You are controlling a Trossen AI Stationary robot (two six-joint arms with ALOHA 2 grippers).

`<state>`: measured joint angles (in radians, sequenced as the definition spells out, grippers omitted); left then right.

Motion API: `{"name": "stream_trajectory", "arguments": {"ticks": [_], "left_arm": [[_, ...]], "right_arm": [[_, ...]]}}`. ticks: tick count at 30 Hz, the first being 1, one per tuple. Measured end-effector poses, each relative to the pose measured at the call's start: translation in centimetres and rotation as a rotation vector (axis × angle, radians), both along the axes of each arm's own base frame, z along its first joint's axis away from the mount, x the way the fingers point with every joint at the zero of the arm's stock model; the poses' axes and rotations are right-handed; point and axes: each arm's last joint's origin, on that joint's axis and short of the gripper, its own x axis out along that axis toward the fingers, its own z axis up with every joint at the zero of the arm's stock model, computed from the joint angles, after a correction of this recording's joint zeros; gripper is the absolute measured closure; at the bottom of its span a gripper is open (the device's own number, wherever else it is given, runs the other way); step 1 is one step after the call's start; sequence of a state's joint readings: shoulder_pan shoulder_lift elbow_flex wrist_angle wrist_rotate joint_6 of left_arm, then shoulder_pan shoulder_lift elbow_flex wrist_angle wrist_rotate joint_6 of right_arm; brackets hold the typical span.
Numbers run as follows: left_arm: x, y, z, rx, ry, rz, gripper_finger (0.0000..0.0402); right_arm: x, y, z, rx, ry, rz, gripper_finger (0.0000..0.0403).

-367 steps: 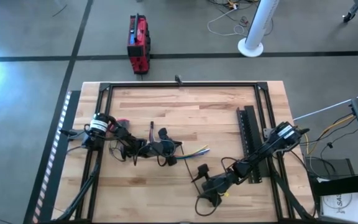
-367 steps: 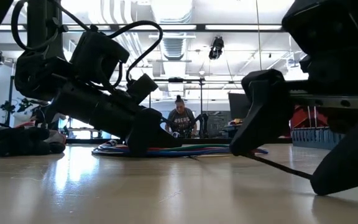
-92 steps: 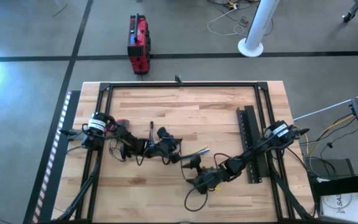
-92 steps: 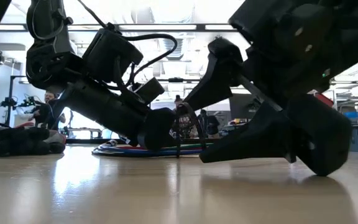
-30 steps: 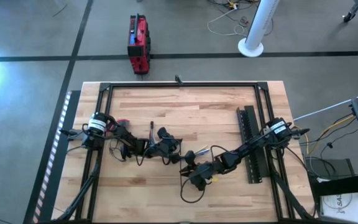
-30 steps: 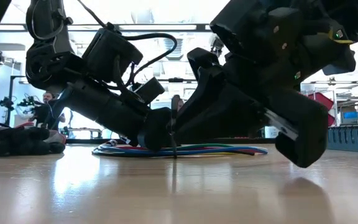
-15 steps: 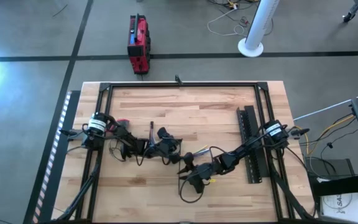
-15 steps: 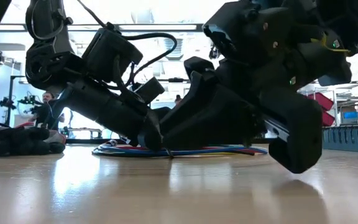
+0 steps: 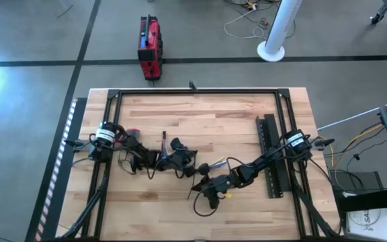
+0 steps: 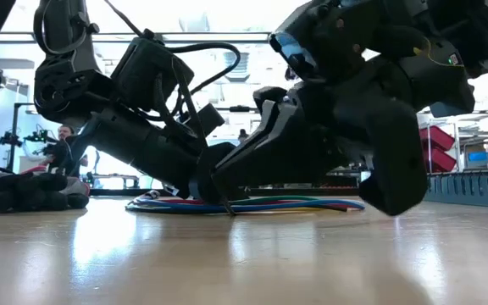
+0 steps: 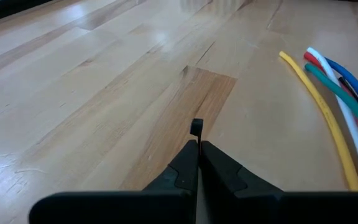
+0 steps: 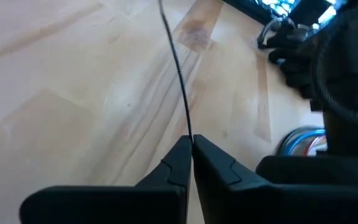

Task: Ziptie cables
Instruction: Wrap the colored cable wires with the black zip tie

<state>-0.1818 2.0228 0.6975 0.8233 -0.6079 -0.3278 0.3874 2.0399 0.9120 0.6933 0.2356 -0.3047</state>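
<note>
Left gripper (image 11: 197, 146) pinches the black head end of the thin black plastic ziptie (image 12: 178, 81); right gripper (image 12: 191, 144) pinches its strip. Likely threading for a loop. Blue, green, yellow wire cables (image 11: 340, 106) lie mid-worktop, just beside both.

Both grippers (image 9: 192, 168) apparently meet beside the cables (image 9: 215, 162).
</note>
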Motion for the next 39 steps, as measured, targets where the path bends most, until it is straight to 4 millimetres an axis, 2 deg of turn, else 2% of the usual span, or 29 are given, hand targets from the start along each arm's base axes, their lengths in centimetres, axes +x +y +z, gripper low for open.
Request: {"name": "stream_trajectory", "arguments": {"ticks": [8, 15, 24, 29, 34, 39], "left_arm": [[0.0, 0.0, 0.2, -0.002, -0.011, -0.001, 0.0402], [0.0, -0.7, 1.0, 0.006, -0.032, -0.022, 0.0401], [-0.2, -2.0, 1.6, 0.022, -0.044, -0.062, 0.0401], [-0.5, -3.2, 1.7, 0.056, -0.047, -0.063, 0.0401], [-0.8, -4.8, 2.6, 0.132, -0.091, -0.076, 0.0401], [-0.9, -6.0, 3.6, 0.213, -0.157, -0.133, 0.0401]], "right_arm": [[-0.1, 0.1, 0.0, 0.224, 0.03, -0.114, 0.0403], [-0.9, 0.4, -0.3, 0.463, 0.08, -0.238, 0.0403], [-2.3, 0.6, 1.0, 0.745, 0.081, -0.349, 0.0403], [-3.6, 0.0, 1.2, 0.918, 0.058, -0.407, 0.0403], [-5.4, -1.0, 0.3, 1.056, 0.103, -0.47, 0.0403], [-5.6, -2.0, 0.3, 1.167, 0.148, -0.434, 0.0403]]}}
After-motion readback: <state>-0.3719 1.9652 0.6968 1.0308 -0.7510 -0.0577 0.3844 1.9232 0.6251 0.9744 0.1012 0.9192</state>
